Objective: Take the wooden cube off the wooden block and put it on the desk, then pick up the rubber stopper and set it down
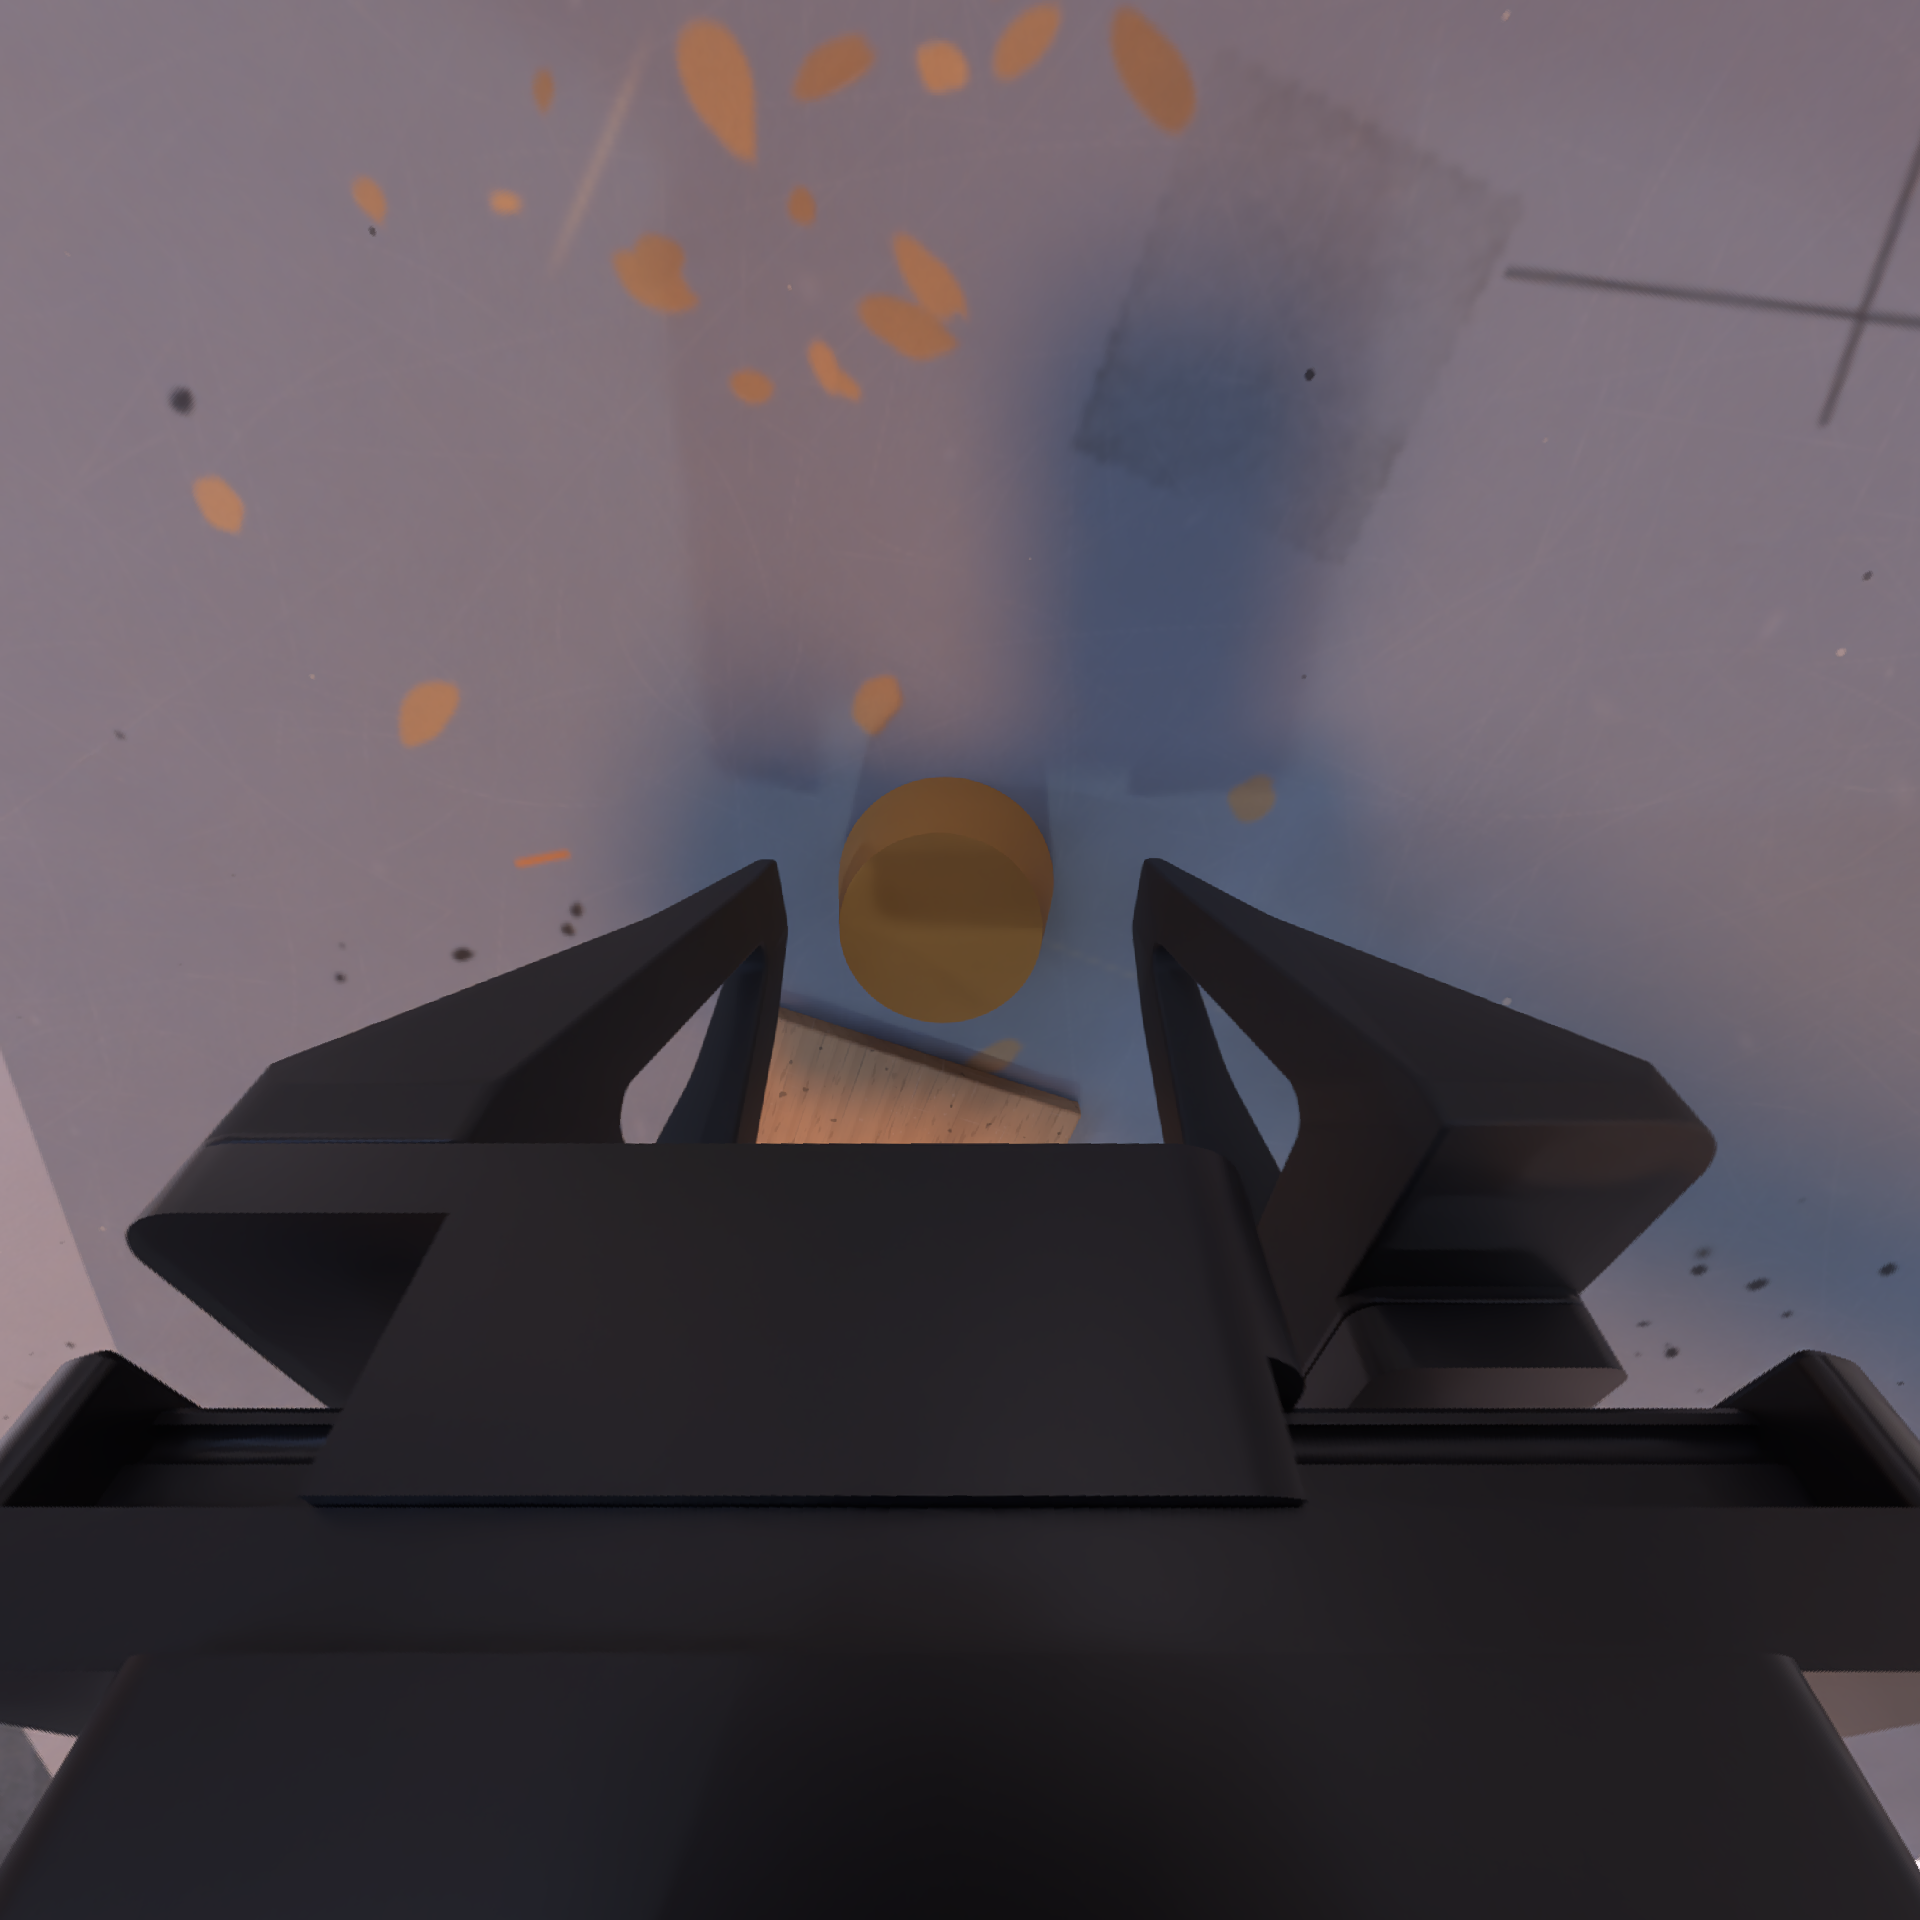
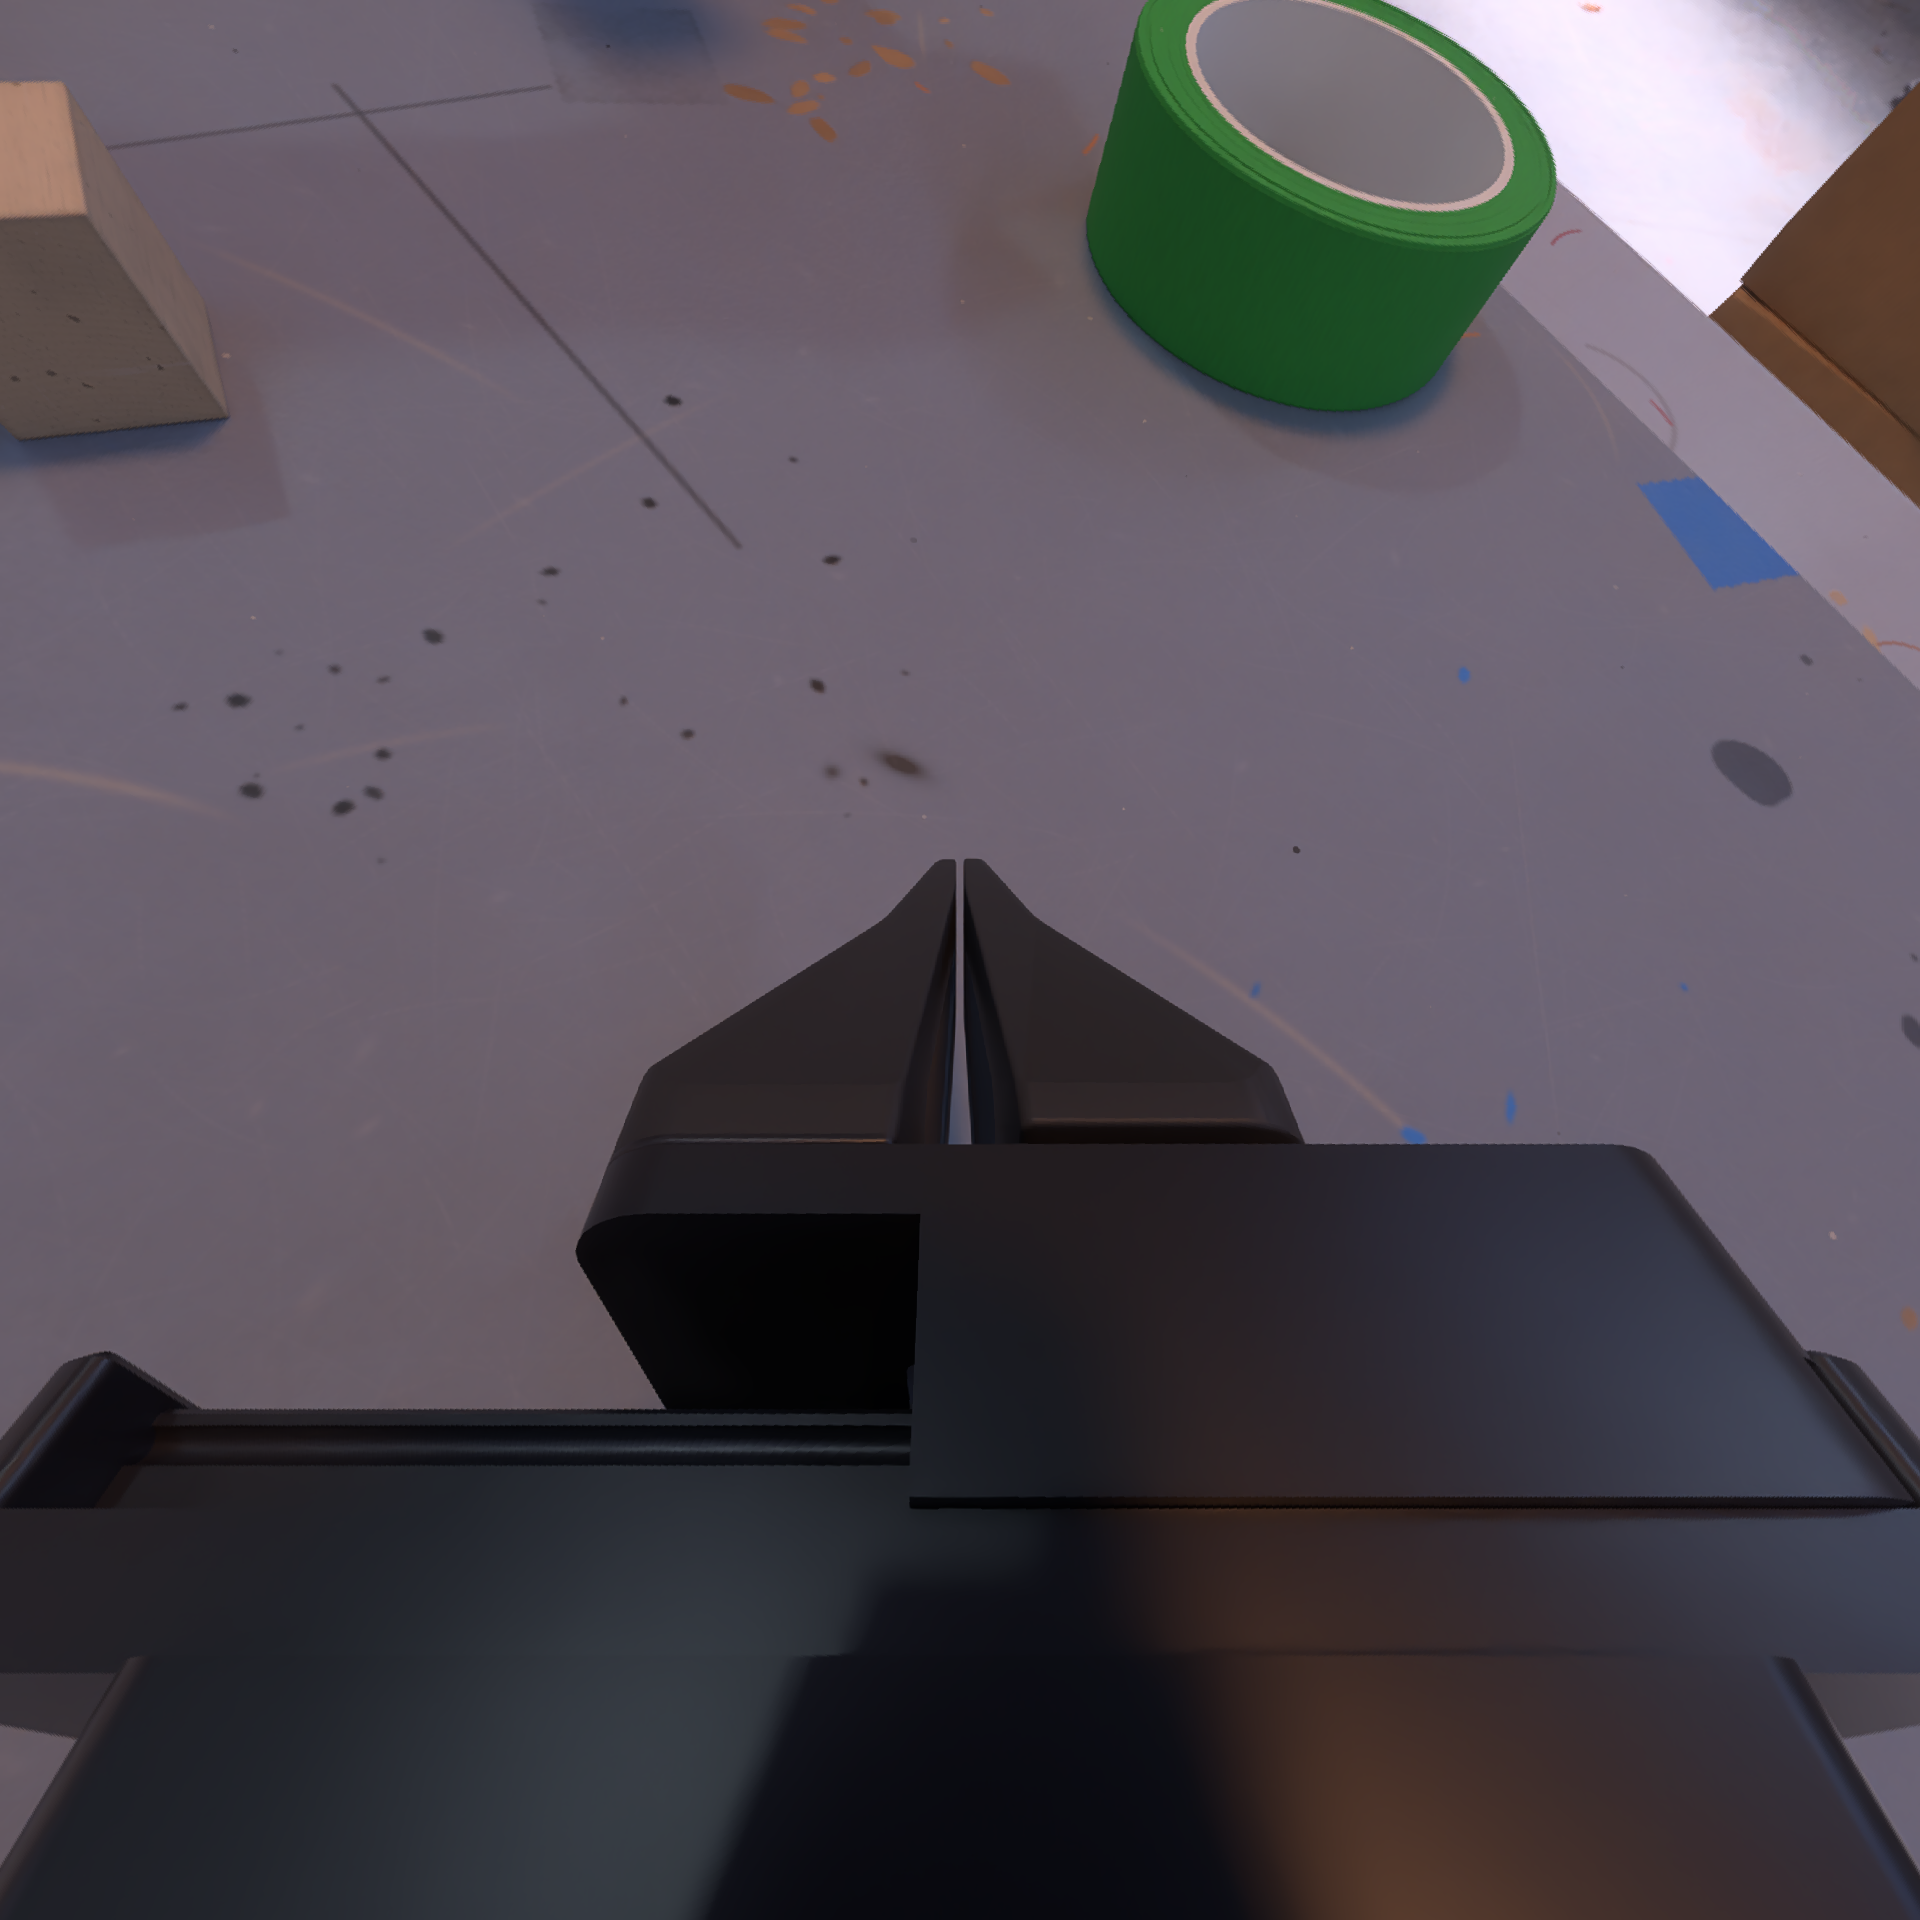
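Note:
In the left wrist view, my left gripper (image 1: 958, 883) is open and points down at the desk. An orange-brown rubber stopper (image 1: 940, 935) stands on the desk between the two fingertips, with a gap on each side. A light wooden piece (image 1: 914, 1096) shows just in front of the stopper, mostly hidden by the gripper body; I cannot tell whether it is the cube or the block. In the right wrist view, my right gripper (image 2: 958, 864) is shut and empty above the bare desk. A pale wooden block (image 2: 99, 291) stands on the desk at the far left.
A green roll of tape (image 2: 1314, 208) stands on the desk at the far right. A brown cardboard box (image 2: 1849, 281) sits beyond the desk's right edge. A blue tape patch (image 2: 1714, 530) marks the desk near that edge. Orange paint flecks (image 1: 717, 83) dot the grey desk.

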